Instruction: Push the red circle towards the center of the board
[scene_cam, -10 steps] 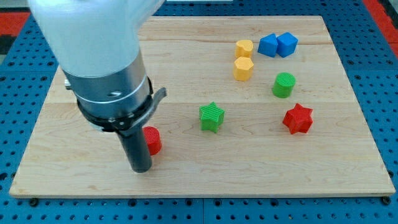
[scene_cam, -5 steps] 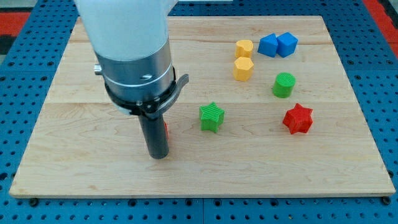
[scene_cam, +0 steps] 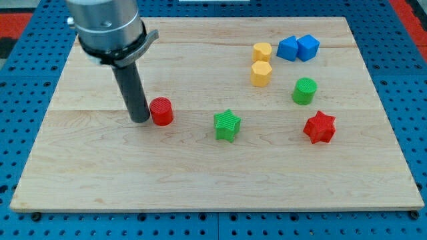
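The red circle (scene_cam: 161, 111) is a short red cylinder on the wooden board (scene_cam: 93, 173), left of the board's middle. My tip (scene_cam: 139, 119) stands on the board right against the red circle's left side. The dark rod rises from it up to the arm's grey collar at the view's top left. The green star (scene_cam: 227, 125) lies to the right of the red circle, near the board's middle.
At the view's right are a red star (scene_cam: 319, 127), a green cylinder (scene_cam: 304, 91), two yellow blocks (scene_cam: 261, 73) (scene_cam: 262, 51) and two blue blocks (scene_cam: 287, 48) (scene_cam: 307, 47). A blue pegboard (scene_cam: 20, 120) surrounds the board.
The red circle has moved up the board. My tip went from the view's lower left up to the circle's left side.
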